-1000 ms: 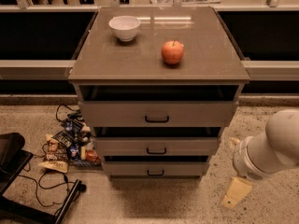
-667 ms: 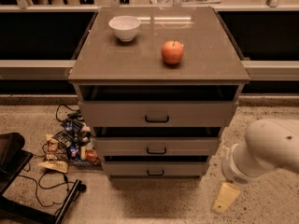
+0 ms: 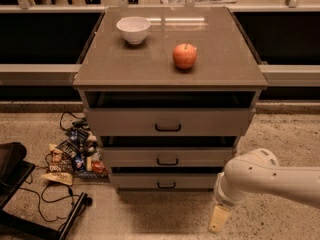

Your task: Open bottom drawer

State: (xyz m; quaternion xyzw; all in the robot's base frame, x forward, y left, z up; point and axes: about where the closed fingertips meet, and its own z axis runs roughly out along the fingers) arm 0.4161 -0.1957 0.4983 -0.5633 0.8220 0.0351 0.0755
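The gripper (image 3: 218, 219) is being held low, just above the floor, pointing downward at the end of the white arm (image 3: 260, 176) that is coming in from the right. It is fully open. The bottom drawer (image 3: 145, 181) is being seen up and to the left of the gripper, near it but apart from it. Its black handle (image 3: 166, 185) is lying further left, with nothing touching it. The low height is probably being kept because that handle sits lowest on the cabinet, so the approach is being made from beside and below the front. The drawer is being judged as not yet pulled, as its front is set back under the middle drawer (image 3: 167, 158). The top drawer (image 3: 167, 122) is above that and is standing out furthest of the three. High above the gripper and to its left, an apple (image 3: 184, 55) and a white bowl (image 3: 133, 29) are being carried on the surface (image 3: 150, 69), well clear of the work. Far to the left at floor level, snack packets (image 3: 72, 154) and a cable (image 3: 50, 196) are being left beside the cabinet.
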